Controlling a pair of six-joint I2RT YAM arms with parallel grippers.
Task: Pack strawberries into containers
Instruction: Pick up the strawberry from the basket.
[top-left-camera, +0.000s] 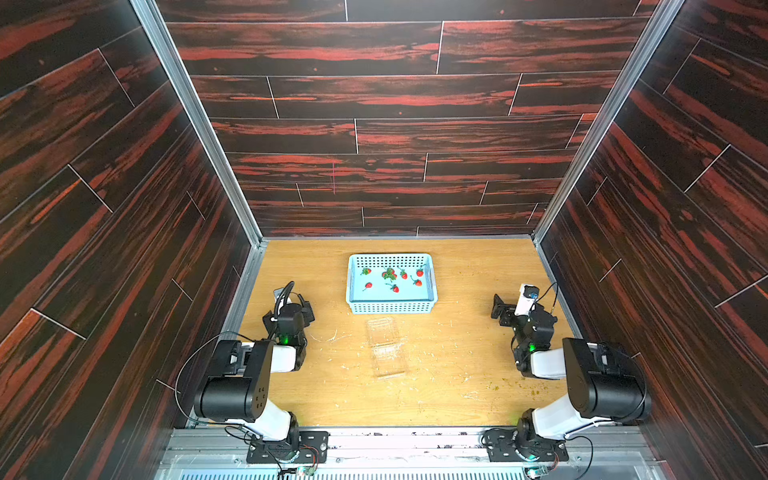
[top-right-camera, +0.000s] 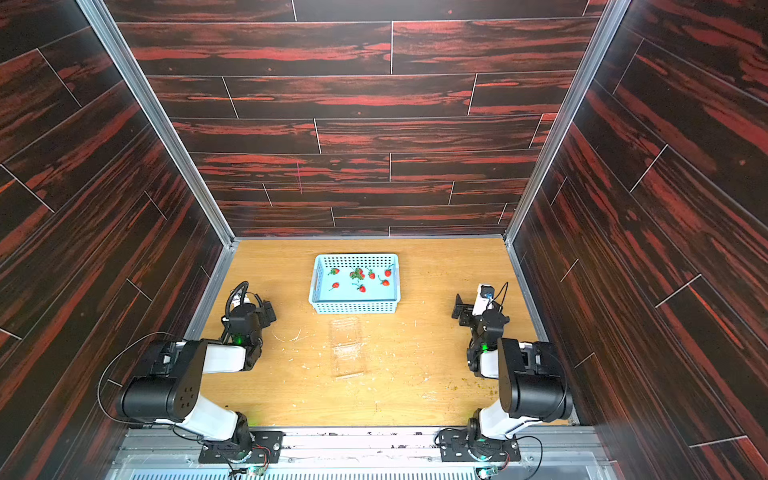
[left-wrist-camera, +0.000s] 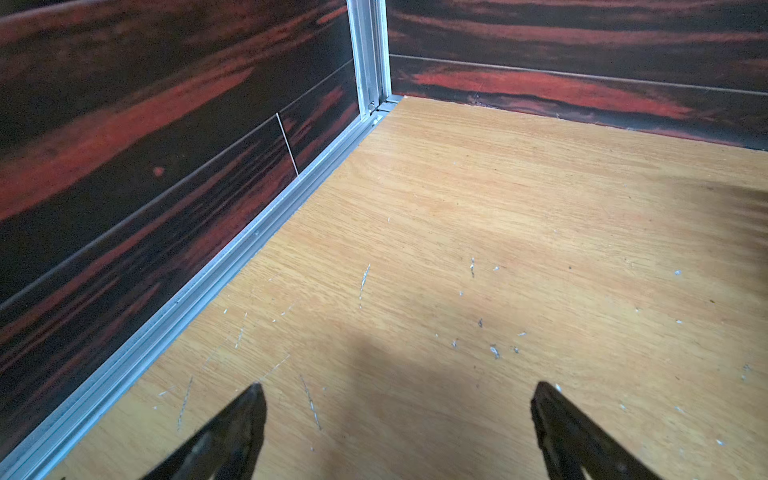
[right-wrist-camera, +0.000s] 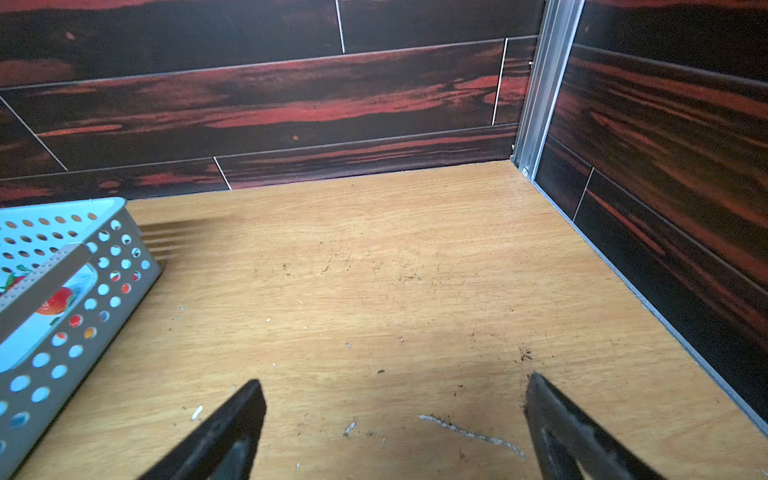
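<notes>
Strawberries (top-left-camera: 390, 278) being kept in blue basket (top-left-camera: 390, 308) | clear container (top-left-camera: 386, 349) being left on tabletop (top-left-camera: 457, 374) just beside it | fingers of left gripper (left-wrist-camera: 397, 385), right gripper (right-wrist-camera: 395, 379) being held wide apart

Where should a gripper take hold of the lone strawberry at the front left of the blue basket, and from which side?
Probably grip the strawberry by its red body, coming straight down from above. The basket walls block a sideways approach. The berry lies apart from the other strawberries, so open jaws should fit around it; its thin stem looks too slight.
</notes>
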